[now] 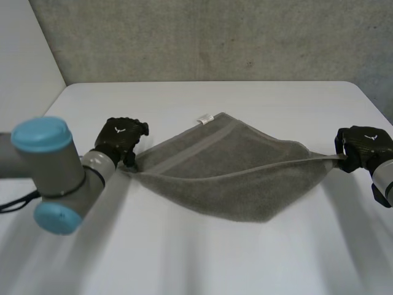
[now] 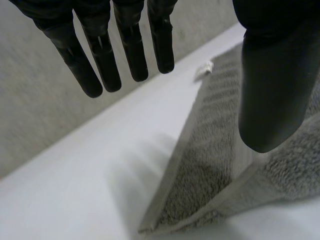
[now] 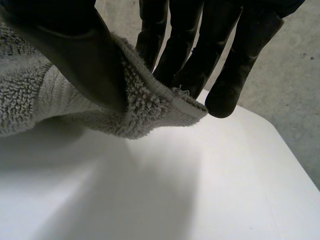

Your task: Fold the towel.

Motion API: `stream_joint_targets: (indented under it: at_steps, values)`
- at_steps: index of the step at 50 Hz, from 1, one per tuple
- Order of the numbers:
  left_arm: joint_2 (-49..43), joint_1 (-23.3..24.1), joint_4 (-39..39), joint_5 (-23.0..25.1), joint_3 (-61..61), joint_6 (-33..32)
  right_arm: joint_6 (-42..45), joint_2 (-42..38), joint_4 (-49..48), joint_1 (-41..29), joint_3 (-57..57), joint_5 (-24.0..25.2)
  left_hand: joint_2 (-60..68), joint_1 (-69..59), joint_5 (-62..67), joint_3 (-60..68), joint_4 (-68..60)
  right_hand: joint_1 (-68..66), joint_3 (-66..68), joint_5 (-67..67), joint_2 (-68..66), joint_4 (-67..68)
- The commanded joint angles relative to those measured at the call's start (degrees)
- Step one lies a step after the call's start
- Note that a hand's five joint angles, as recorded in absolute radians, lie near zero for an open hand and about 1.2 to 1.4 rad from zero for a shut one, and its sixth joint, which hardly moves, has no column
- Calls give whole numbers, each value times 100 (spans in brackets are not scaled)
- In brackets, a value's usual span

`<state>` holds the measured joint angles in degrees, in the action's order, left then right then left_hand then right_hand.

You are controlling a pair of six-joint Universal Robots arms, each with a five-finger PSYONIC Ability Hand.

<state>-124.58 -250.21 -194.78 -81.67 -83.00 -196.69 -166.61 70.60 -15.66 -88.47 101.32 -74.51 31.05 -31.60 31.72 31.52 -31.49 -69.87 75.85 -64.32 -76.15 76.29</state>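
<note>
Axis: the grey towel (image 1: 227, 172) ran lengthwise across the middle of the head view, from the left hand (image 1: 121, 138) at centre left to the right hand (image 1: 363, 147) at the right edge, so one hand stood at each end.
Right hand: it was grasping the towel's end corner, which was pinched between the thumb (image 3: 75, 50) and the fingers (image 3: 240, 55) and held clear of the white table (image 1: 184, 264).
Left hand: it was released, with its fingers straight, the thumb spread apart from them, and nothing between them.
Towel from left hand: the towel's other end corner lay on the table just under that thumb, and the cloth ran away beyond the fingertips.
Likely hinge of the next move: probably the left hand closing on the corner beneath it, since only the right end was gripped.
Towel's look: it was looped terry with a flat woven band (image 1: 190, 153) near one edge and a small white tag (image 1: 204, 120) at upper centre. Its near edge bowed toward lower centre, and it seemed doubled along the line between the hands.
</note>
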Motion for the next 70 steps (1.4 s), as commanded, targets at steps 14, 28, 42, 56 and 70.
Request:
stream_joint_targets:
  at_steps: [14, 28, 42, 56, 70]
  values:
    - [-1103, -89, 2603, 266, 1866, -10, 24, -38, 1, -12, 37, 7, 406, -351, -661, 359, -362, -1013, 415, -568, -385, 371]
    - [-1182, -19, 2568, 266, 1778, 34, 32, -99, 10, -12, 46, -11, 4895, -4840, 3828, 4848, -4851, -1013, 415, -568, -385, 371]
    - [136, -45, 1839, 196, 1102, 412, 374, 540, 614, -266, -313, 24, 4895, -4840, 3828, 4848, -4851, -1013, 415, -568, -385, 371]
    - [2946, -10, 1795, -209, 671, 1027, 1647, 1730, 4005, -820, -2895, 95, 4895, -4840, 3828, 4848, -4851, -1013, 415, -568, -385, 371]
    - [3109, -63, 2102, -639, 539, 555, 2977, 551, 5371, -1524, -4665, -169, 4895, -4840, 3828, 4848, -4851, -1013, 415, -568, -385, 371]
